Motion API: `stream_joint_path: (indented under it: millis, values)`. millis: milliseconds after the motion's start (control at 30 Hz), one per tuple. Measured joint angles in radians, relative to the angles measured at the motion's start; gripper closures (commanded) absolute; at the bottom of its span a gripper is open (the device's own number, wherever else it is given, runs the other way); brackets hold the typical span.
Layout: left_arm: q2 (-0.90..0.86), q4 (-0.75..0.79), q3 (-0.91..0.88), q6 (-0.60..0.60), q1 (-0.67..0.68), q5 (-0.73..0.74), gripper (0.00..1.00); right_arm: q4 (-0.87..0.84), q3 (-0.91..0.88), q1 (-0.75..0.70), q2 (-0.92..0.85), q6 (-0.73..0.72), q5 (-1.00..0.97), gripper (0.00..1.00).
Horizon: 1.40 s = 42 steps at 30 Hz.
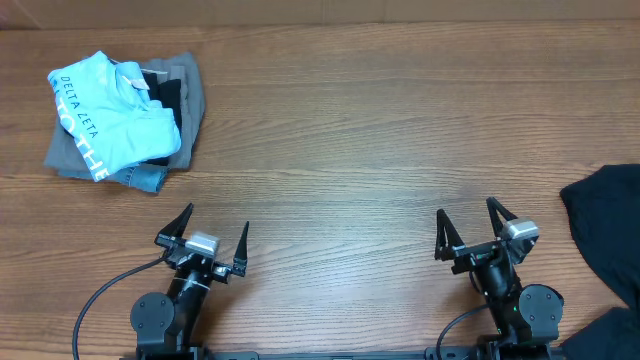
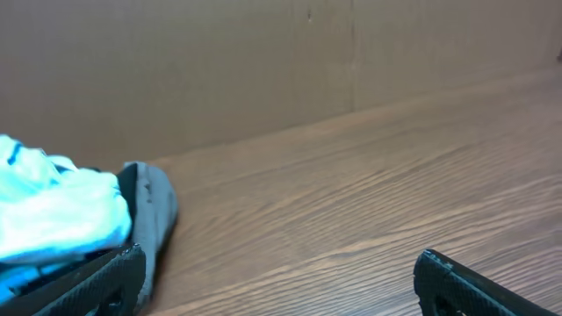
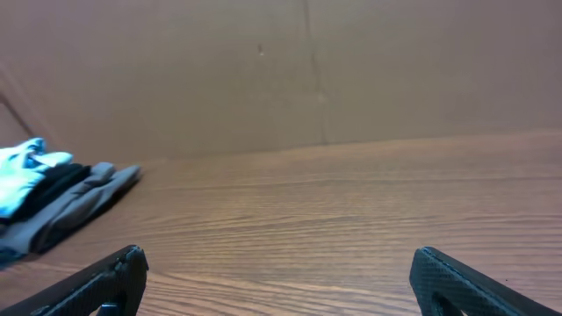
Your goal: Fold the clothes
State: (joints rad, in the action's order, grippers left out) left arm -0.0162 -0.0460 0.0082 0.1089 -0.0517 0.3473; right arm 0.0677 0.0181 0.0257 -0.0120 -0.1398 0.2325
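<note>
Looking down, I see the black clothes [image 1: 606, 225] bunched at the right edge of the table [image 1: 350, 130], partly cut off, so I can't tell their whole shape. My left gripper [image 1: 216, 221] and right gripper [image 1: 466, 209] both stand wide open, holding nothing. A blue shirt [image 1: 105, 115] sits on a grey pile [image 1: 190, 100] far left.

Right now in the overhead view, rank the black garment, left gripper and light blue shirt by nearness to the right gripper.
1. Black garment, at the right edge.
2. Left gripper, across to the left.
3. Light blue shirt, far left corner.
</note>
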Motion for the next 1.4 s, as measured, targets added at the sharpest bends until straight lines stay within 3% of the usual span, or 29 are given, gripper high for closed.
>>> stream_joint_path:
  millis: [333, 533, 767, 967, 1233, 1400]
  values:
    - [-0.003, -0.031, 0.051, -0.136, 0.000, 0.092, 0.00, -0.051, 0.003, 0.000, 0.000, -0.184, 0.124, 0.00]
    - [-0.131, -0.262, 0.377, -0.117, 0.000, 0.063, 0.00, 0.117, 0.202, 0.000, -0.067, -0.203, 0.156, 0.00]
    - [-0.571, -0.616, 0.867, -0.101, 0.000, 0.010, 0.00, 0.510, 0.563, 0.000, -0.451, -0.206, 0.104, 0.00]
    - [-0.947, -0.902, 1.218, -0.102, 0.000, 0.002, 0.00, 0.719, 0.835, 0.000, -0.801, -0.188, 0.090, 0.00]
    - [-1.202, -0.990, 1.334, -0.102, 0.000, 0.048, 0.00, 0.815, 1.032, -0.012, -1.125, -0.202, 0.087, 0.00]
    - [-1.219, -0.992, 1.335, -0.102, 0.000, 0.073, 0.00, 0.840, 1.102, -0.263, -1.262, -0.326, -0.127, 0.00]
